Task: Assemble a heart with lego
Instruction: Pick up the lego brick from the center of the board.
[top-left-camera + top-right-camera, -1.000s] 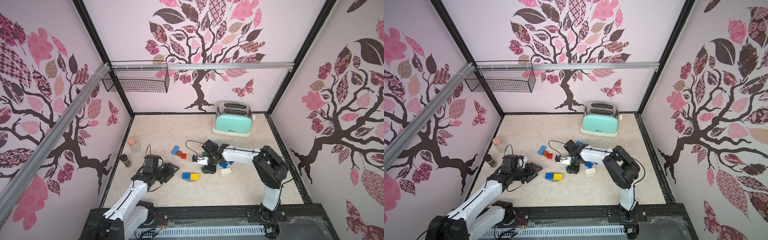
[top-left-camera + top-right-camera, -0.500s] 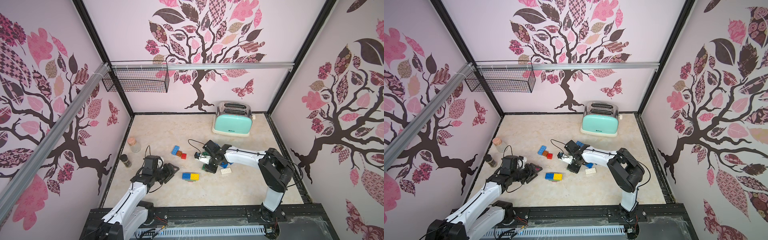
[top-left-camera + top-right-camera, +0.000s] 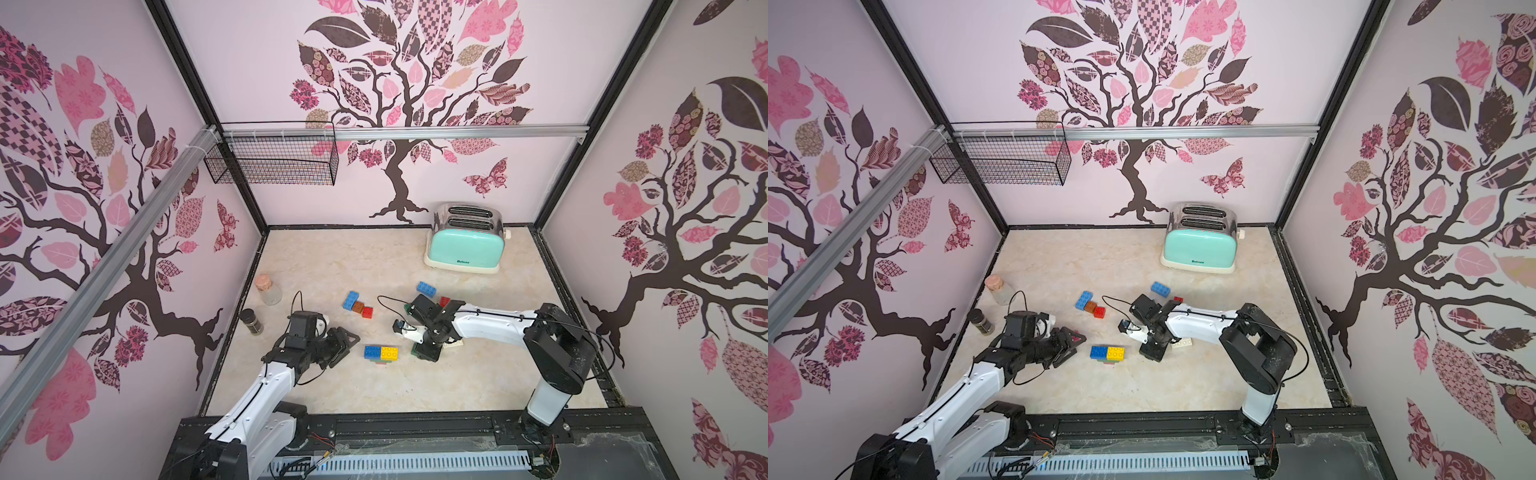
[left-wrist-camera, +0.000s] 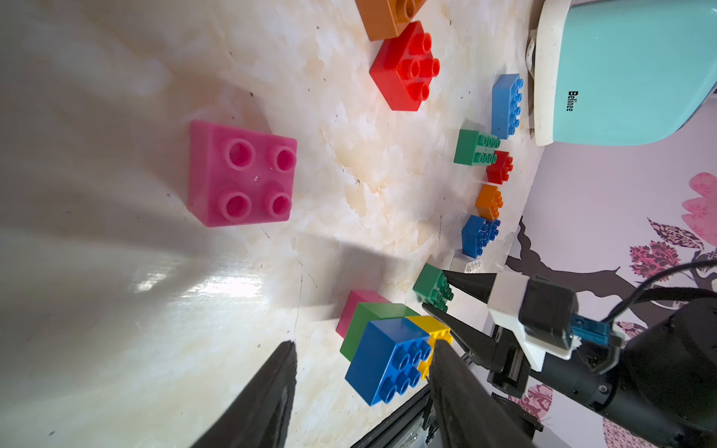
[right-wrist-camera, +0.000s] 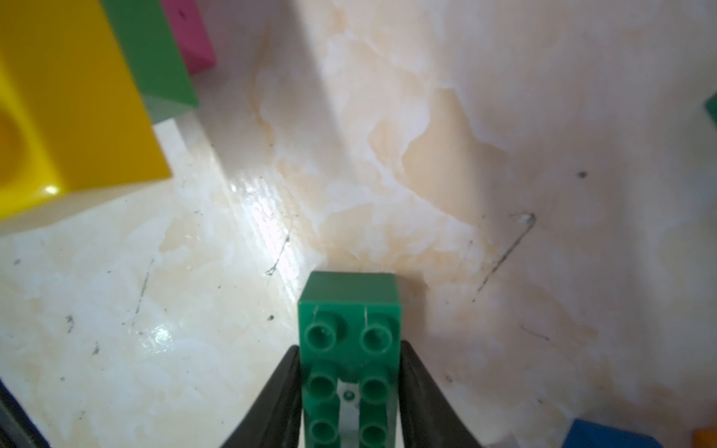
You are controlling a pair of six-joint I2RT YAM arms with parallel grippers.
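While your right hand (image 5: 349,349) is clamping the green brick (image 5: 349,306) by its long sides, low over the desk (image 5: 465,155) at the lower centre of both top views, you are working the fetch-and-add step: one more piece going to the stack (image 3: 381,353). Whether the brick is resting on the desk or hanging just clear, I cannot tell. The stack, blue and yellow on green on pink, is sitting just left of that brick in a top view, not touching it. Your left hand (image 3: 347,338) is hovering at the stack's other side, fingers apart, gripping nothing. Next, I judge, you are needing to carry the brick across, square its studs with the stack's, and press down. The left hand is looking well placed for bracing the stack against sliding.
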